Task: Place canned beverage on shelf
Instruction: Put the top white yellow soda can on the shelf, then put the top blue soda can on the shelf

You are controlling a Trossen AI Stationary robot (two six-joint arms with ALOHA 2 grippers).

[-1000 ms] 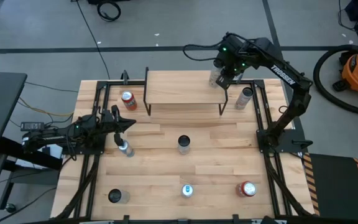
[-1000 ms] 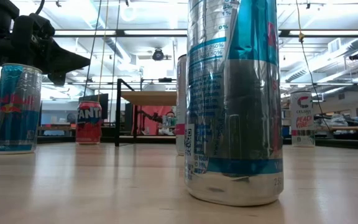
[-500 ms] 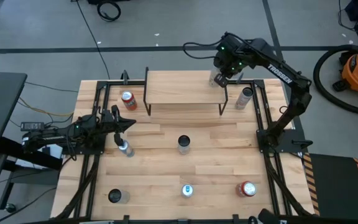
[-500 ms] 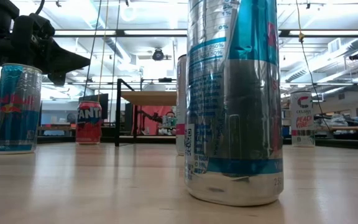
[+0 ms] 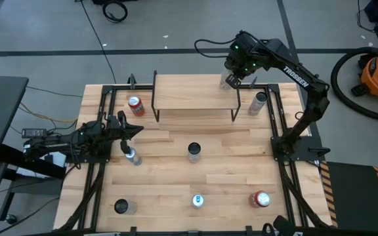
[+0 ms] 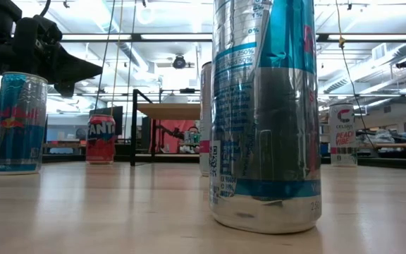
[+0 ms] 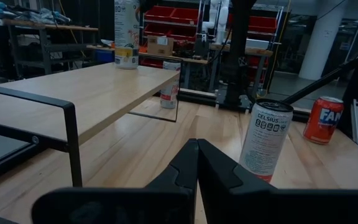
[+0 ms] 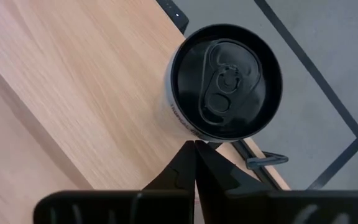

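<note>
The shelf (image 5: 189, 98) (image 8: 73, 81) is a light-wood board on black legs at the table's far side. A white can with a black top (image 8: 225, 81) (image 5: 226, 83) (image 7: 127, 34) stands upright on the shelf's far right corner. My right gripper (image 5: 232, 76) (image 8: 195, 146) hangs over that corner, slanting down, its fingers shut, with the tips right beside the can. My left gripper (image 5: 136, 129) (image 7: 197, 146) waits shut and level at the table's left side, touching nothing. My right gripper's shut fingertips (image 8: 188, 155) show close against the can's upper side wall (image 8: 182, 124). Whether they touch it I cannot tell. The can stands upright on its own base on the shelf board.
Several other cans stand on the tabletop: an orange one (image 5: 135, 105) left of the shelf, a silver one (image 5: 259, 101) right of it, one (image 5: 131, 156) by my left gripper, one in the middle (image 5: 194, 151), and three along the near edge.
My right gripper has drifted a little toward the table's far edge, and more of the can on the shelf shows beside it. The can has stayed where it stood.
</note>
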